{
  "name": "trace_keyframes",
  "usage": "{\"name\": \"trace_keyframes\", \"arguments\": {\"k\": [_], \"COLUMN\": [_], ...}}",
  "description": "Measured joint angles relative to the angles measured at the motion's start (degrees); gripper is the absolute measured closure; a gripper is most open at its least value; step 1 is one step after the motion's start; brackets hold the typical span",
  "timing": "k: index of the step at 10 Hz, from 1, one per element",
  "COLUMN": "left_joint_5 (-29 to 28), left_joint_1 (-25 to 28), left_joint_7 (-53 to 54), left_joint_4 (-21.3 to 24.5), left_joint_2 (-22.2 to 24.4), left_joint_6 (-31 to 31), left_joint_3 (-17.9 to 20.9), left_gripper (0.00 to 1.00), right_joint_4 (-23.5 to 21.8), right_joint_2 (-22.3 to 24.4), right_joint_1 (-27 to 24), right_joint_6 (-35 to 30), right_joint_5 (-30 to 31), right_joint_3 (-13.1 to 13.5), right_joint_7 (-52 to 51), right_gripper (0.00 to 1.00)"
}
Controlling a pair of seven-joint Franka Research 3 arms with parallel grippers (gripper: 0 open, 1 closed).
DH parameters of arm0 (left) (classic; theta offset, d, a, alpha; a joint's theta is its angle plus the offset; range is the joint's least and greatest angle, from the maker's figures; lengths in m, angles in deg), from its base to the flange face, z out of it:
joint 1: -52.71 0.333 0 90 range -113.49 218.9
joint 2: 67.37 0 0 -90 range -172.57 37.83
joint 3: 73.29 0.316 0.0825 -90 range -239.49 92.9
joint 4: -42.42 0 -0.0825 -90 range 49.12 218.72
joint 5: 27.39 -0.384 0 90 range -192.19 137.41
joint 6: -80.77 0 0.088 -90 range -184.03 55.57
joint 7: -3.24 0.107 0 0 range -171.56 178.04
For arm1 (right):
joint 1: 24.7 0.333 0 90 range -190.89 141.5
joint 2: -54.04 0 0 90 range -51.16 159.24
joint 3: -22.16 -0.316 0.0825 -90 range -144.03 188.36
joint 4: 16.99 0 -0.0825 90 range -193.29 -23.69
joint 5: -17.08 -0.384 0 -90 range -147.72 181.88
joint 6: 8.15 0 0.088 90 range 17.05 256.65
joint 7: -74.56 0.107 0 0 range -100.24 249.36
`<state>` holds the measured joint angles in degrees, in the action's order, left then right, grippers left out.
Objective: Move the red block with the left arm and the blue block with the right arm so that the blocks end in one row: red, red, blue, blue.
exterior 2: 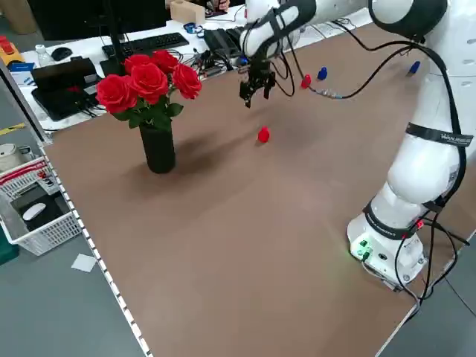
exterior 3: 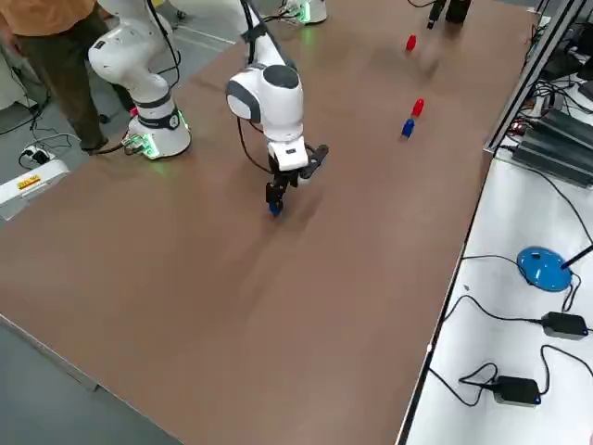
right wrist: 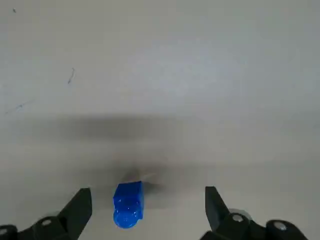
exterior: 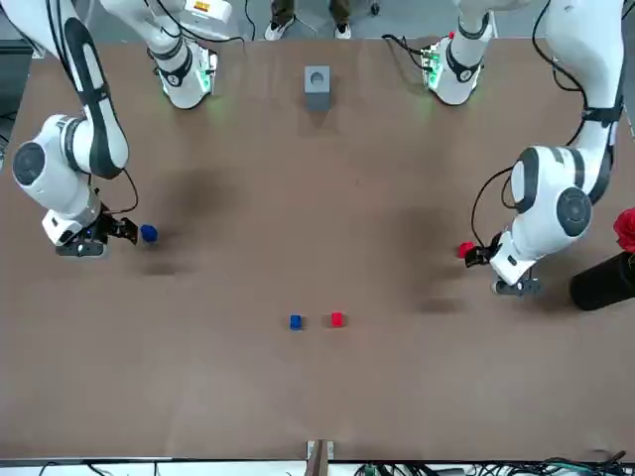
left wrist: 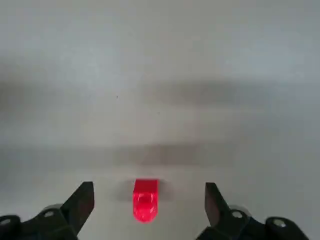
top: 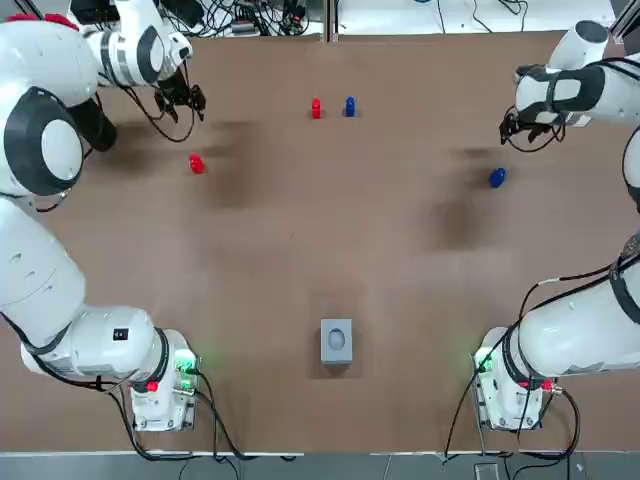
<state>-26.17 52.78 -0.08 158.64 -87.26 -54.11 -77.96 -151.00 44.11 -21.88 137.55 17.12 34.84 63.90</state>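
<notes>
Brown tabletop (top: 300, 250) is carrying four small blocks while two white robot arms are reaching over its far corners. The left gripper (top: 180, 100) is hovering at the far left with its black fingers (left wrist: 82, 202) spread wide and gripping nothing. The loose red block (top: 196, 164) is lying on the table just nearer than the gripper, apart from both fingertips, and the left wrist view is framing it in the gap between them. The right gripper (top: 518, 125) is hovering at the far right, its fingers likewise released and empty, with the loose blue block (top: 497, 178) lying on the table close by, slightly toward the centre. The right wrist view is placing that block nearer one finger than the other, touching neither. At the far centre a second red block (top: 316, 108) and a second blue block (top: 349, 106) are standing side by side, red on the left, a small gap between them, well apart from both loose blocks. A small grey box (top: 336, 340) is sitting at the near centre between the arms' bases. A black vase of red roses (exterior 2: 158, 149) is standing at the table's far left edge, and a person in an orange top (exterior 3: 42, 19) is standing off the table near the right arm's base.
</notes>
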Motion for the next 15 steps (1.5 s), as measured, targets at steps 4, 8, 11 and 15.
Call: {"name": "trace_keyframes", "arguments": {"k": [4, 8, 11, 15], "left_joint_5": [-0.01, -0.01, -0.01, -0.02], "left_joint_1": [0.16, 0.76, 0.76, 1.09], "left_joint_7": [0.28, 0.79, 1.28, 1.53], "left_joint_4": [9.02, 9.91, 10.20, 10.93], "left_joint_2": [-0.23, 0.06, 0.06, 0.07], "left_joint_6": [-7.29, -7.33, -7.31, -7.30], "left_joint_3": [0.00, 0.00, 0.00, 0.01], "left_gripper": [0.08, 0.35, 0.47, 0.59], "right_joint_4": [-6.02, -6.94, -8.13, -8.21], "right_joint_2": [-1.69, -2.75, -2.76, -2.76], "right_joint_1": [1.31, 1.37, 1.36, 1.36], "right_joint_6": [8.76, 9.20, 9.22, 9.22], "right_joint_5": [0.00, 0.00, 0.00, -0.02], "right_joint_3": [-0.15, -0.09, -0.07, -0.07], "right_joint_7": [-0.38, -1.41, -1.52, -1.56], "right_gripper": [0.04, 0.19, 0.26, 0.40]}}
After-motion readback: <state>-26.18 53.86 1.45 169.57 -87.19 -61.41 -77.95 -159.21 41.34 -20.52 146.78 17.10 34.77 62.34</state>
